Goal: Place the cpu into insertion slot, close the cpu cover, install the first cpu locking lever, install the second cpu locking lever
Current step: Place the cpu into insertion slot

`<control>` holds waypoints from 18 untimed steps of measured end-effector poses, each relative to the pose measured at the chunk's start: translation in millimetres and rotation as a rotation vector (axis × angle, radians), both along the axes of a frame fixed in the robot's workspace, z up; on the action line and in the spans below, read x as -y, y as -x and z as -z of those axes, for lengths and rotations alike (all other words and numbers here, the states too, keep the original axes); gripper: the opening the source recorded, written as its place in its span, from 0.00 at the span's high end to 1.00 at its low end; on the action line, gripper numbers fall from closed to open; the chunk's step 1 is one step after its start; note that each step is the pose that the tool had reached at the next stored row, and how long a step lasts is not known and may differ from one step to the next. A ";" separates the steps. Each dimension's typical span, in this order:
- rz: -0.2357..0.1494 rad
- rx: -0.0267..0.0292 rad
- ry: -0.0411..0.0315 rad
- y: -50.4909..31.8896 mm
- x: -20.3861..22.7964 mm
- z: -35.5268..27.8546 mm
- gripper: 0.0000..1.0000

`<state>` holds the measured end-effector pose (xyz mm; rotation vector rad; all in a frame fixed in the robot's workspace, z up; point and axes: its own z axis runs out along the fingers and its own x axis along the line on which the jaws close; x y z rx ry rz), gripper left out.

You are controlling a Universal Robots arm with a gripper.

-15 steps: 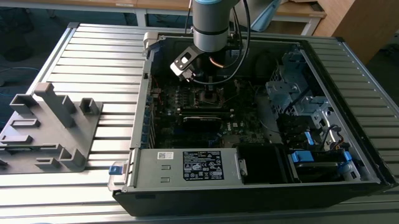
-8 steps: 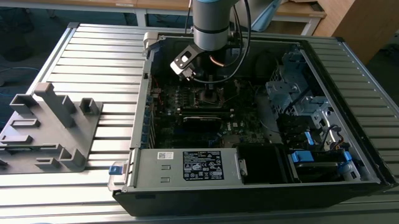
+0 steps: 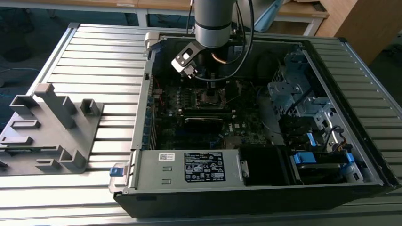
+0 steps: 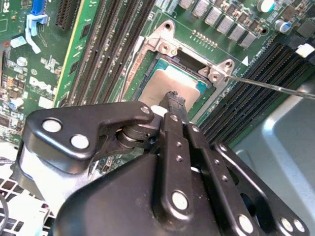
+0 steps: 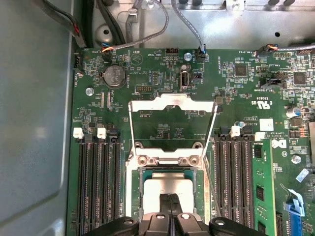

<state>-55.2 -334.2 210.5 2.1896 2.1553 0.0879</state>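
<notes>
Tool (image 5: pixel 170 196) pinched together, seemingly touching cpu (image 5: pixel 151 189).

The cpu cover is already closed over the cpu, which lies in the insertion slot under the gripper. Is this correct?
No, only the cover part is wrong. The cpu cover is open, swung back off the insertion slot; in the first wrist view the green board shows through its window. The cpu does lie in the slot, under the gripper.
</notes>
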 end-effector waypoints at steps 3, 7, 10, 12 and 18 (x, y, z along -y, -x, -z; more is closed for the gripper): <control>0.000 -0.0010 0.0001 0.0 0.0 -0.1 0.90; 0.000 -0.0082 0.0003 0.0 0.0 -0.1 0.90; 0.000 -0.0083 0.0001 0.0 0.0 0.0 0.90; 0.000 -0.0083 0.0002 0.0 0.0 -0.4 0.90; 0.000 -0.0081 -0.0001 0.0 0.0 -2.9 0.90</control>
